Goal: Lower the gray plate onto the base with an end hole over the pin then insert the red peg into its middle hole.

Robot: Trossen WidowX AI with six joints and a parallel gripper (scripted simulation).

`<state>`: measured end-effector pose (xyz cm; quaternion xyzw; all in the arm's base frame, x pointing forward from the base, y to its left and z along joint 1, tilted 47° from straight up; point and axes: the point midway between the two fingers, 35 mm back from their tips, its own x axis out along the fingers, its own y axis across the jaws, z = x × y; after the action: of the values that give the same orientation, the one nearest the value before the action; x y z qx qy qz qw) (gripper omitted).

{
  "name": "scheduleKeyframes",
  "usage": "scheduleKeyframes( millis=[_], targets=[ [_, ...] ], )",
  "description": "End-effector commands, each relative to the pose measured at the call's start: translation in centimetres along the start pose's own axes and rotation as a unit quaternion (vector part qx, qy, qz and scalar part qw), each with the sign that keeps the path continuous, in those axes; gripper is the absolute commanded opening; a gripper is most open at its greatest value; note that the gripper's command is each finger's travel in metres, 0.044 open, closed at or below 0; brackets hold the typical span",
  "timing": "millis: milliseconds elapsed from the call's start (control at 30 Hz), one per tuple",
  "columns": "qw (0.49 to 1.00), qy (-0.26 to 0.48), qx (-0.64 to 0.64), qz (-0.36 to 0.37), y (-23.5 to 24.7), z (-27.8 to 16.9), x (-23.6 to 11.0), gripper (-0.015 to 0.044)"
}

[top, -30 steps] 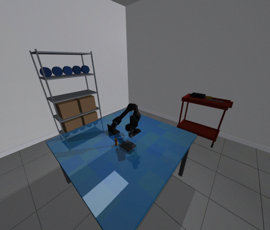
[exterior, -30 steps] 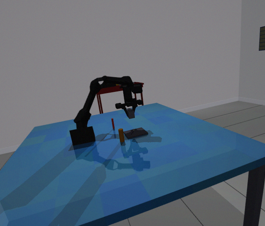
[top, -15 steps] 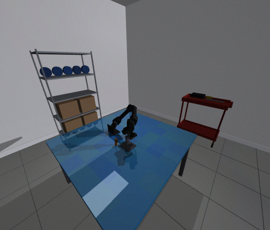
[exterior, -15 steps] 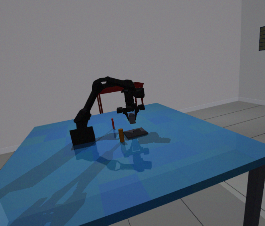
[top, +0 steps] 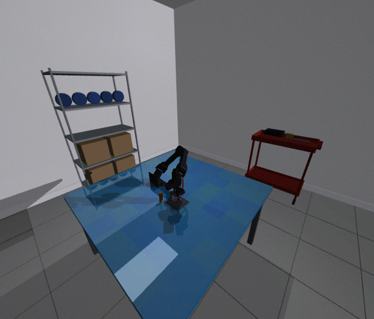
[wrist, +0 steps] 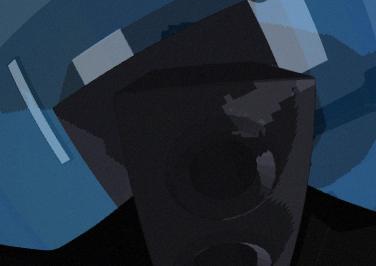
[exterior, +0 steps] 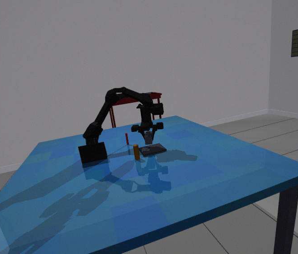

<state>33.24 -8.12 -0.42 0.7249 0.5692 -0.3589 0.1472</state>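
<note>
My gripper (exterior: 148, 135) (top: 174, 193) is shut on the gray plate (exterior: 149, 139) (wrist: 220, 164), which hangs end-down from the fingers. In the wrist view the plate fills the middle, and two of its round holes show. The plate's lower end is just above the dark flat base (exterior: 155, 149) (top: 177, 203) (wrist: 200, 44); I cannot tell whether they touch. The pin is hidden. The red peg (exterior: 127, 138) stands upright on the table, left of the base and behind the orange cylinder.
An orange cylinder (exterior: 136, 151) (top: 160, 196) stands close to the left of the base. The arm's black mount (exterior: 92, 153) sits further left. The blue table (exterior: 198, 174) extends widely in front. A shelf rack (top: 91, 130) and a red cart (top: 283, 154) stand off the table.
</note>
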Motion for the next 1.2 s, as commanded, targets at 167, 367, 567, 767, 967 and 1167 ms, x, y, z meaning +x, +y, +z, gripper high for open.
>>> scheduleKeyframes(
  millis=[167, 367, 567, 767, 967, 1167],
  targets=[
    [1.000, -0.001, 0.004, 0.000, 0.0, 0.2, 0.2, 0.0000],
    [1.000, -0.001, 0.004, 0.000, 0.0, 0.2, 0.1, 0.0000],
    [1.000, -0.001, 0.004, 0.000, 0.0, 0.3, 0.2, 0.0000],
    [1.000, -0.001, 0.004, 0.000, 0.0, 0.3, 1.3, 0.0000],
    [1.000, -0.001, 0.004, 0.000, 0.0, 0.3, 1.8, 0.0000],
    [1.000, -0.001, 0.004, 0.000, 0.0, 0.3, 2.6, 0.0000]
  ],
)
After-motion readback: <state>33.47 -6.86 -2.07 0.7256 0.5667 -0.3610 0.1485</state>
